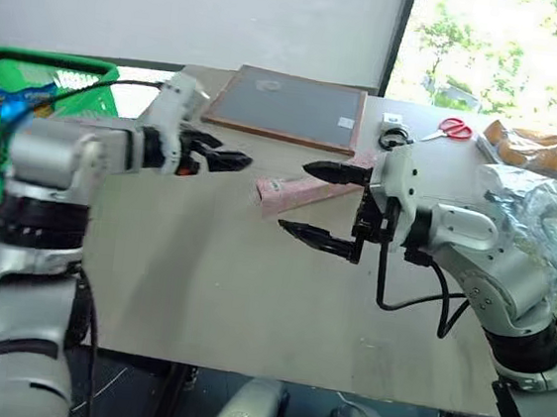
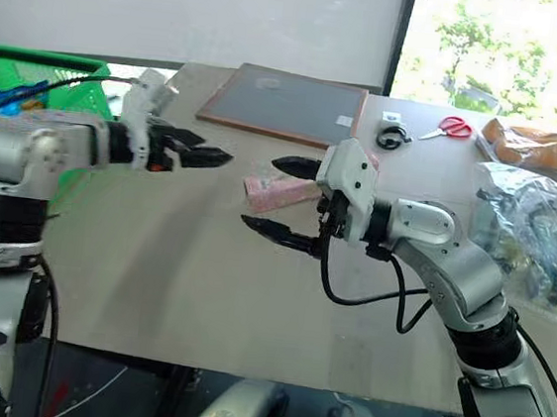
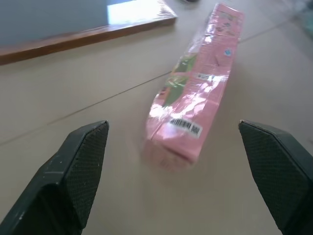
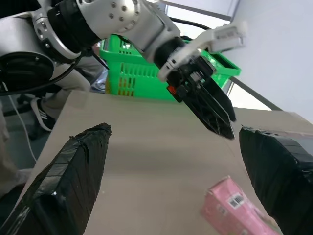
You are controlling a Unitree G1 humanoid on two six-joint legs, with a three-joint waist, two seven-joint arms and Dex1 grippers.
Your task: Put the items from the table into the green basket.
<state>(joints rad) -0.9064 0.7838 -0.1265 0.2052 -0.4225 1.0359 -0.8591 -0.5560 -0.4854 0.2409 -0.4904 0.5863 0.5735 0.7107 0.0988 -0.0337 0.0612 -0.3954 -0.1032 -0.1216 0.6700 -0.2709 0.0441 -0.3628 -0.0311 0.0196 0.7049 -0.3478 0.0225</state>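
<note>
Bench [image 1: 199, 300]: pale beige wood, one seam running across its width. White wall behind it; window at the far right with green foliage outside. On the bench: dark wood-framed board [image 1: 287, 108] at the far middle, red-handled scissors [image 1: 453, 128] and a small black item [image 1: 394, 136] far right, clear bag of green-black things [image 1: 531, 220] at the right edge, an orange-yellow packet [image 1: 544, 149] beyond it.

Green basket [image 1: 30, 103]: bright green, lattice sides, thick rim, standing off the bench's left end; something blue lies inside.

Pink box [image 1: 306, 187]: long, flat, in glossy clear wrap, barcode on the near end, green and white print along the top. It lies flat near the bench's middle, just in front of the board, partly hidden behind the right gripper in the head views.

Left gripper [image 2: 204, 154]: above the bench near the basket, pointing right toward the box, fingers spread wide, empty. Not touching the box.

Right gripper [image 1: 311, 202]: held level, pointing left, fingers wide apart one above the other, empty, above the bench in front of the box.
</note>
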